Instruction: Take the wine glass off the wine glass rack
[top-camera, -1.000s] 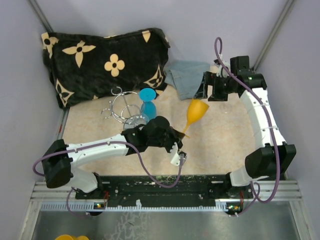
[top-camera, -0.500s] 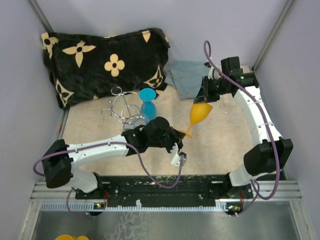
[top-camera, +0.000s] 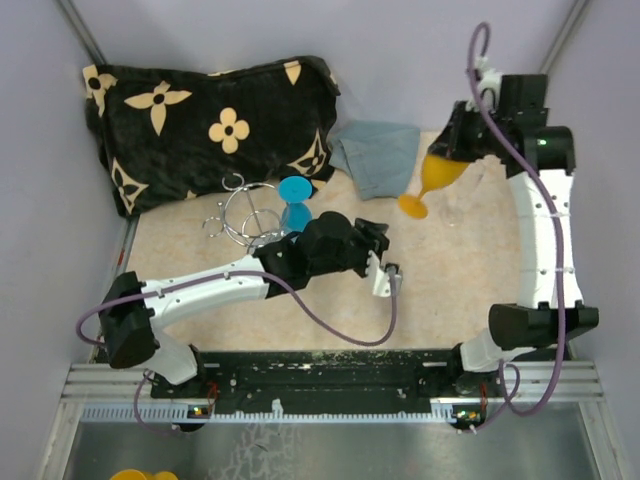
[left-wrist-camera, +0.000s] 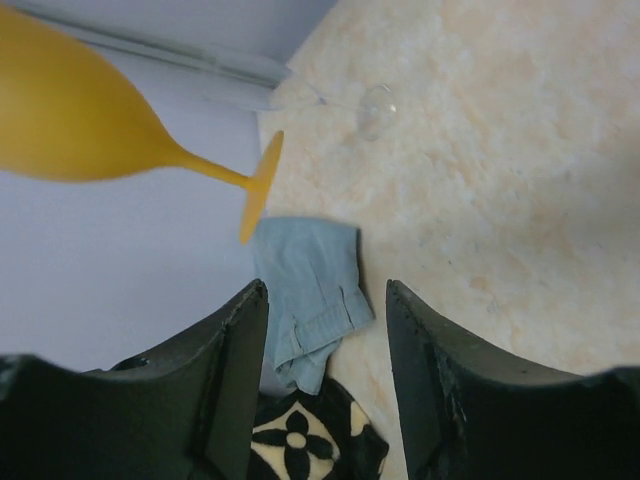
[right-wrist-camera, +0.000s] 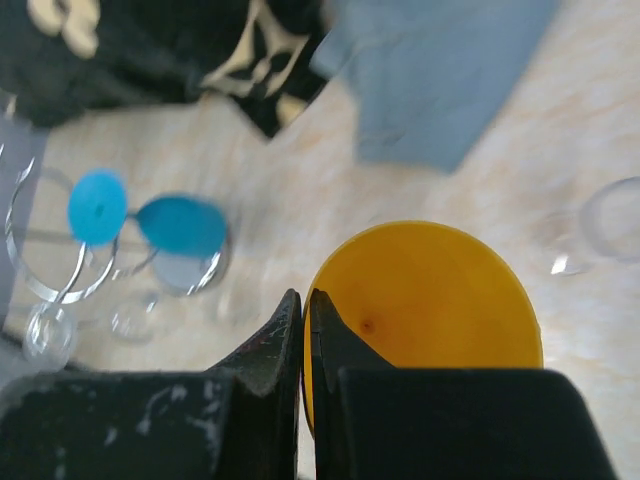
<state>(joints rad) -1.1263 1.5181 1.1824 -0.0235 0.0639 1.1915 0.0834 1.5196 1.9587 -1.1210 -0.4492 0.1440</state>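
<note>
My right gripper (top-camera: 455, 152) is shut on the rim of an orange wine glass (top-camera: 440, 176) and holds it tilted in the air at the back right. In the right wrist view the fingers (right-wrist-camera: 306, 305) pinch the glass's rim (right-wrist-camera: 430, 320). The silver wire rack (top-camera: 243, 212) stands left of centre, with a blue wine glass (top-camera: 295, 196) at it; both show in the right wrist view, the rack (right-wrist-camera: 40, 270) and the blue glass (right-wrist-camera: 180, 225). My left gripper (top-camera: 374, 234) is open and empty, right of the rack; its view shows the orange glass (left-wrist-camera: 70, 110) ahead of it.
A black blanket with cream flowers (top-camera: 210, 120) lies at the back left. A grey-blue cloth (top-camera: 378, 155) lies at the back centre. A clear glass (top-camera: 466, 196) stands on the table under the right arm. Walls enclose the table on three sides.
My right arm has lifted the orange glass up and back to the right, away from the left gripper. My left gripper has moved up and a little to the back right.
</note>
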